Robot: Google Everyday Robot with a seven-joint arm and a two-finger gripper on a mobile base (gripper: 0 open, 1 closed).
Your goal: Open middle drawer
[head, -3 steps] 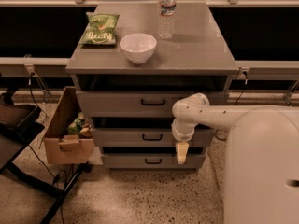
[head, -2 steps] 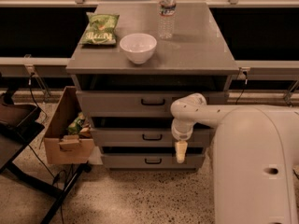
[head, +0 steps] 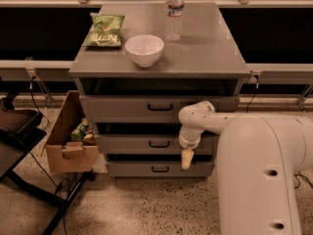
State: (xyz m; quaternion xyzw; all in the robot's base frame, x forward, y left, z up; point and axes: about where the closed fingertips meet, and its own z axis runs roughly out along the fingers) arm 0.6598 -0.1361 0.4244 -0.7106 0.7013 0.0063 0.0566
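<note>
The grey cabinet has three drawers. The middle drawer (head: 132, 144) has a flat grey front with a small black loop handle (head: 159, 144) at its centre, and its front lies level with the other two. My gripper (head: 186, 159) hangs from the white arm, pointing down, in front of the right part of the middle drawer front and to the right of the handle. Its pale tip reaches the gap above the bottom drawer (head: 159, 169). It touches no handle. The top drawer (head: 132, 107) has a wider black handle.
On the cabinet top (head: 205, 48) stand a white bowl (head: 144, 49), a green snack bag (head: 104, 31) and a water bottle (head: 174, 12). A cardboard box (head: 68, 138) with items stands on the floor left of the cabinet. A dark stand (head: 19, 131) is at far left.
The white arm's body fills more of the right side of the view than before. The gripper stays at about the same spot by the middle drawer. The drawers have not moved.
</note>
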